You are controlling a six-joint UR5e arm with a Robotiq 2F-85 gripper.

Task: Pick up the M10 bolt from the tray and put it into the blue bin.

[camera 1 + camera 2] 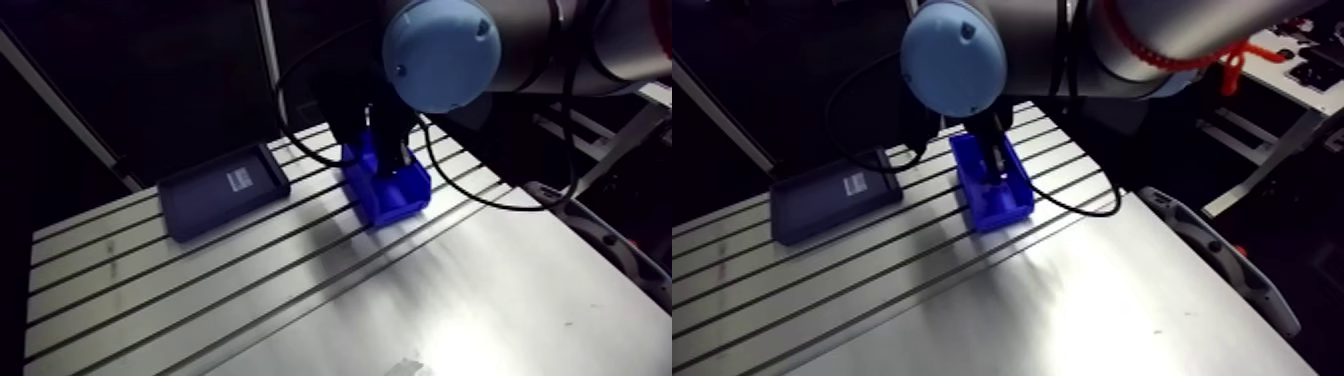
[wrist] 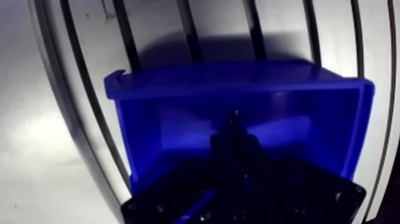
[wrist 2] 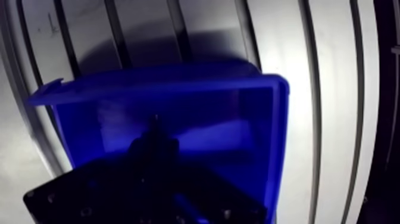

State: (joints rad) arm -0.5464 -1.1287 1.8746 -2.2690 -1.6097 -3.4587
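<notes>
The blue bin (image 2: 238,83) stands on the slotted table (image 1: 300,300), open side up. My gripper (image 2: 235,136) reaches down inside it, just above its floor. In the wrist view the two dark fingers are pressed together, and a short dark stub with a small bright tip, the M10 bolt (image 2: 236,116), sticks out past them. In the arm view the gripper (image 1: 994,160) comes down into the bin (image 1: 992,195) from under the wrist. The dark tray (image 1: 222,190) lies flat to the left of the bin, and I see nothing on it but a pale label.
Bare table with long slots stretches in front of the bin and tray. A frame post (image 1: 70,115) runs along the far left edge. Beyond the right edge lies a grey curved part (image 1: 1217,260). A black cable (image 1: 1072,205) loops beside the bin.
</notes>
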